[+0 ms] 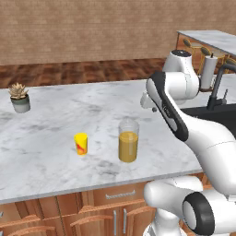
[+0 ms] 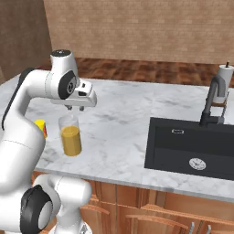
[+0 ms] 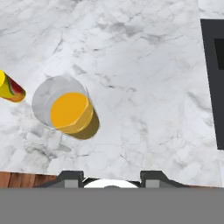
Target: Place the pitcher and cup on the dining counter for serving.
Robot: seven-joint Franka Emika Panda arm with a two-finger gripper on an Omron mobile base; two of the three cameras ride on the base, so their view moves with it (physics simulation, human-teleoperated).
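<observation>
Nothing served yet: pitcher [image 1: 128, 146] & cup [image 1: 81, 144] both sit on the sink counter [image 1: 55, 120], gripper [image 2: 76, 107] above the pitcher (jaws part-open, empty).

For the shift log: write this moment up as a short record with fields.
pitcher: clear, part full of orange liquid, upright on the marble counter, near its front edge
cup: yellow with red mark, upright, left of the pitcher, apart from it
gripper: above the pitcher, holding nothing
sink: black, right of the pitcher
plant pot: grey, far left
paper-towel roll: white, behind the faucet
</observation>
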